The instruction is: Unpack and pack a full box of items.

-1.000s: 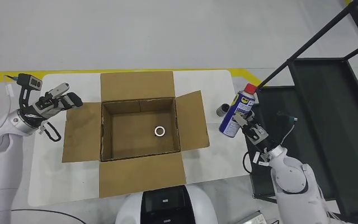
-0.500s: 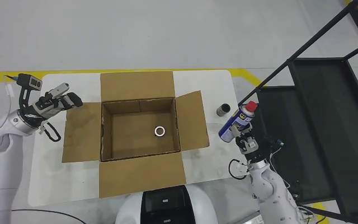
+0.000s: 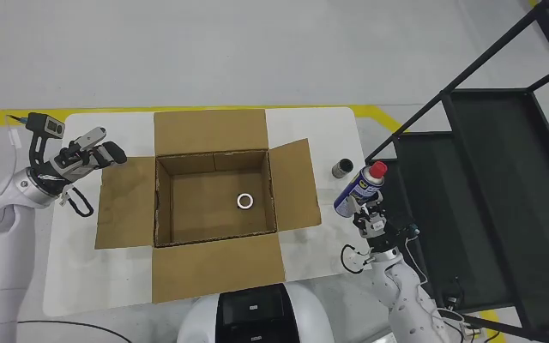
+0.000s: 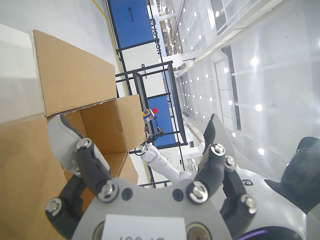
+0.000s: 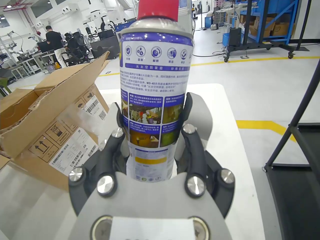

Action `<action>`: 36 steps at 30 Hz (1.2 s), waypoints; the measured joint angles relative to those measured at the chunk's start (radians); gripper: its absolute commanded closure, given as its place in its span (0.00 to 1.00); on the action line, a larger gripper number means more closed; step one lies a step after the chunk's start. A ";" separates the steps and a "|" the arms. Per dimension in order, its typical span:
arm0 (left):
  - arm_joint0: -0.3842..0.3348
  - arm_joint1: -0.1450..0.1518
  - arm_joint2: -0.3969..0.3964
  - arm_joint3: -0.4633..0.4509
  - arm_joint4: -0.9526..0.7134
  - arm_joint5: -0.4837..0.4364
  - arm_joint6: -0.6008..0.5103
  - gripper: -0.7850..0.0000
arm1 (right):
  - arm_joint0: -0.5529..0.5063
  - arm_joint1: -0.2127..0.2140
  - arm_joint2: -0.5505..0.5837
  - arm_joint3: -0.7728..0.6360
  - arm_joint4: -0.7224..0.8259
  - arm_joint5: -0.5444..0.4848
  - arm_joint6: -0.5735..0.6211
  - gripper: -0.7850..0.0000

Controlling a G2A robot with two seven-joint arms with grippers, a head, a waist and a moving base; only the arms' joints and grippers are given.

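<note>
Top view has the cardboard box sitting open in the middle of the white desk, all four flaps folded outward. Down on the box floor, toward its right wall, lies a small ring-shaped roll, looks like tape.

The right pincer is off to the right of the box, just past the right flap, and it's clamped on a blue-and-white spray can with a red cap. From the right wrist view the can stands between the two fingers of that pincer, gripped around its lower half, cap pointing away from the wrist, and the box's right flap slants up beside it. Can't tell whether the can's base touches the desk or hangs just above it.

A small dark cylinder stands on the desk, also right of the box, near the far corner of the right flap and apart from the can.

The left pincer sits on the box's left side, over the outer edge of the left flap, spread wide with nothing in it. Left wrist view shows that pincer with both fingers well apart, the box's open corner beyond them, and the can tiny on the box's far side.

A black metal rack stands right of the box, past the desk's edge.
</note>
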 measured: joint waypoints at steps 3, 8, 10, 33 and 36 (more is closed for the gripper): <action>0.000 0.000 0.000 0.000 0.000 0.000 0.000 0.00 | 0.000 0.000 0.000 0.000 0.000 0.000 0.000 1.00; 0.000 0.000 0.000 0.000 0.000 0.000 0.000 0.00 | 0.000 0.000 0.000 0.000 0.000 0.000 0.000 1.00; 0.000 0.000 0.000 0.000 0.000 0.000 0.000 0.00 | 0.005 0.000 -0.001 0.003 0.006 0.009 0.012 1.00; 0.000 0.000 0.000 0.000 0.000 0.000 0.000 0.00 | 0.434 -0.043 -0.109 0.746 0.012 0.249 -0.456 1.00; 0.000 0.000 0.000 0.000 0.000 0.000 0.000 0.00 | 0.485 -0.047 -0.122 0.818 0.002 0.271 -0.458 1.00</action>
